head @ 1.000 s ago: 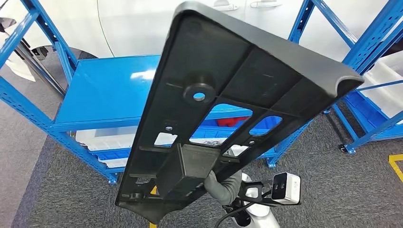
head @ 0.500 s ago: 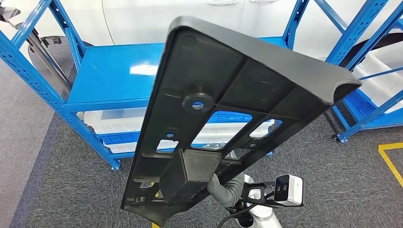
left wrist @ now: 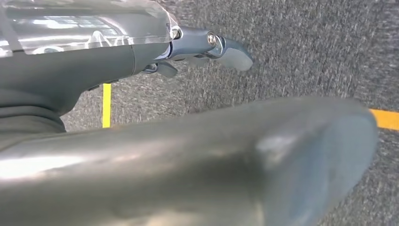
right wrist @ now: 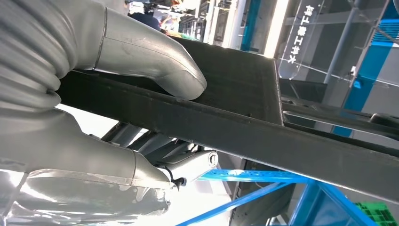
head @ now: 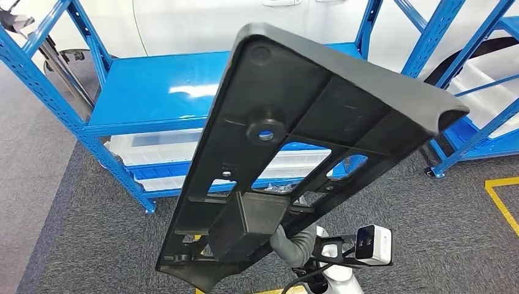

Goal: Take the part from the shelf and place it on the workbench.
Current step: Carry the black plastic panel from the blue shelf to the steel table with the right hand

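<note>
You've got grey carpet floor (head: 73, 245) under a blue metal shelf rack (head: 153, 92) with white bins below. The big black ribbed plastic panel (head: 306, 141) tilts up before that rack, its lower end clamped by the right hand (right wrist: 117, 94), thumb over the edge. Left hand (left wrist: 207, 47) hangs over carpet, fingers loosely curled, holding nothing.

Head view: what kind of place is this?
Probably a car plant or parts store: blue steel shelving with clear bins, a white car body behind it, yellow floor tape on grey carpet. The right hand holds a black moulded part.
</note>
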Tool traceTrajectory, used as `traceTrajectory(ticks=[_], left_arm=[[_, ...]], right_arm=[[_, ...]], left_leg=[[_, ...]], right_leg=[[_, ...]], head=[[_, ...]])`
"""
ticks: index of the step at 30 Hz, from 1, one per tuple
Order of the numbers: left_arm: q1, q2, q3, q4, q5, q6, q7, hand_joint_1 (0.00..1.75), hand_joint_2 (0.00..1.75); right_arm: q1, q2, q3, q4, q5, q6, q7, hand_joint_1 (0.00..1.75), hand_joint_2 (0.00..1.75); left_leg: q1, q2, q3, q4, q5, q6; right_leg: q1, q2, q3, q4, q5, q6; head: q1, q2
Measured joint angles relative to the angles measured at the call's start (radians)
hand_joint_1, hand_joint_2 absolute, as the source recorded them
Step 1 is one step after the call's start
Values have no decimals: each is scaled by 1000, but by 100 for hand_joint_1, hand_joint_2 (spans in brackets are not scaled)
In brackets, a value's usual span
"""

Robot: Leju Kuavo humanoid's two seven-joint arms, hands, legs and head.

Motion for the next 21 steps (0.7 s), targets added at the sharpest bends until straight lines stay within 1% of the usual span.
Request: traceTrajectory(ticks=[1,2,4,5,6,7,8,9,10,11,12,13,14,15,16,17,18,19,20,21], left_arm=[[0,0,0,0,0,1,1,0,0],[0,0,0,0,0,2,1,0,0],[0,-1,0,0,0,3,3,0,0],[0,-2,0,0,0,3,4,0,0],[-1,-3,0,0,0,4,6,0,0],[-2,-4,0,0,0,5,8,0,0],[-2,-4,0,0,0,6,10,0,0],[-2,-4,0,0,0,6,11,0,0],[-1,-4,0,0,0,6,11,0,0],[-1,-4,0,0,0,7,12,0,0],[-1,-4,0,0,0,9,12,0,0],[-1,-5,0,0,-1,11,12,0,0],[0,-6,0,0,-3,14,12,0,0],[0,-7,0,0,-5,18,12,0,0],[1,-8,0,0,-7,24,12,0,0],[1,-8,0,0,-10,30,13,0,0],[2,-8,0,0,-12,36,14,0,0],[2,-8,0,0,-14,40,15,0,0],[1,-8,0,0,-16,43,17,0,0],[0,-7,0,0,-16,47,17,0,0]], right_arm=[[0,0,0,0,0,0,0,175,175],[0,0,-1,0,0,0,1,175,175],[-1,0,-1,0,0,-3,1,175,175],[-2,0,-2,0,0,-6,1,175,175],[-3,0,-2,0,-1,-10,1,175,175],[-5,0,-2,1,-2,-14,1,175,175],[-5,-1,-2,3,-3,-17,1,175,175],[-6,-2,-2,5,-5,-18,1,175,175],[-6,-3,-2,7,-7,-20,1,175,175],[-6,-5,-2,8,-12,-19,1,175,175],[-7,-7,-2,8,-18,-18,1,175,175],[-10,-8,-2,8,-24,-15,1,175,175],[-15,-10,-2,8,-31,-12,1,175,175],[-20,-11,-2,8,-35,-10,1,175,175],[-25,-11,-3,8,-38,-7,0,175,175],[-29,-12,-4,8,-39,-5,0,175,175],[-30,-12,-6,8,-39,-2,0,175,175],[-31,-12,-9,8,-37,2,0,175,175],[-31,-13,-11,7,-34,6,0,175,175],[-32,-12,-13,6,-30,11,0,175,175]], left_leg=[[-2,0,19,-33,0,6],[-4,0,22,-42,-5,13],[-1,-1,17,-48,0,26],[1,0,15,-50,3,33],[4,0,13,-53,7,39],[4,1,10,-55,11,44],[3,1,6,-54,13,47],[3,1,1,-53,14,48],[2,1,-2,-52,16,48],[2,2,-3,-50,16,48],[2,4,-4,-48,16,47],[2,6,-3,-46,15,46],[1,10,-2,-45,14,44],[-1,13,-2,-42,13,40],[-3,18,-3,-41,13,35],[-5,24,-4,-41,13,30],[-6,32,-4,-41,13,24],[-5,39,-5,-41,11,18],[-4,38,-8,-33,3,13],[-4,32,-17,-9,-16,9]], right_leg=[[1,0,-3,4,0,5],[2,-1,-6,6,2,10],[3,0,-9,11,2,21],[2,2,-15,23,-8,26],[1,3,-29,52,-28,32],[-1,5,-53,105,-60,37],[-4,6,-85,174,-97,41],[-7,7,-118,244,-126,44],[-9,7,-141,293,-140,47],[-11,6,-145,304,-132,48],[-12,5,-130,274,-105,47],[-12,-2,-98,207,-65,45],[-10,-16,-63,133,-33,40],[-6,-29,-36,71,-10,35],[-2,-38,-21,32,2,29],[2,-40,-19,19,1,25],[3,-32,-23,17,4,19],[1,-23,-24,14,8,13],[-2,-15,-24,10,12,6],[-4,-9,-24,5,16,0]], head=[[0,0],[0,0],[0,0],[0,0],[0,0],[0,0],[0,0],[0,0],[0,0],[0,0],[0,0],[0,0],[0,0],[0,0],[0,0],[0,0],[0,0],[0,0],[0,0],[0,0]])
